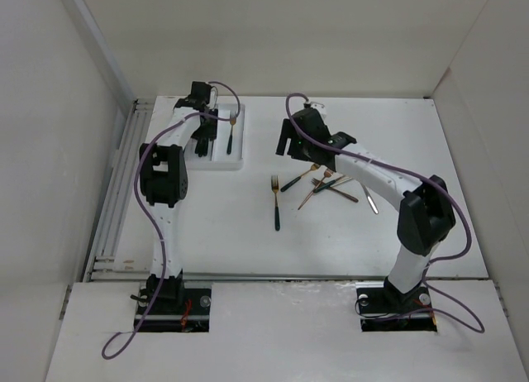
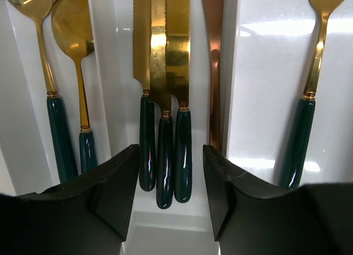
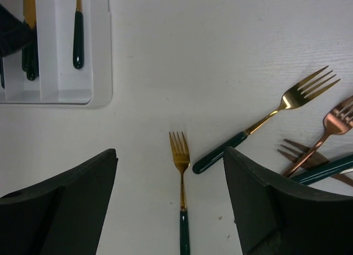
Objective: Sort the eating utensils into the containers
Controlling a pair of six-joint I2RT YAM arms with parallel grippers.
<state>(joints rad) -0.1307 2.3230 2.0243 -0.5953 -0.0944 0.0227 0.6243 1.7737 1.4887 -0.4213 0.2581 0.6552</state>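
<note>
Knives (image 2: 164,73) lie between parted left jaws in tray (image 2: 265,100); right jaws gape above, seemingly, one fork (image 3: 180,158)

Left arm (image 1: 161,175) reaches to 12 o'clock from its base, elbow raised, wrist tipped down. Left pincer (image 2: 170,155) points down, jaws part open, gripping nothing. Right arm (image 1: 421,212) stretches to 11 o'clock. Right pincer (image 3: 170,153) faces down, jaws wide, empty.
</note>
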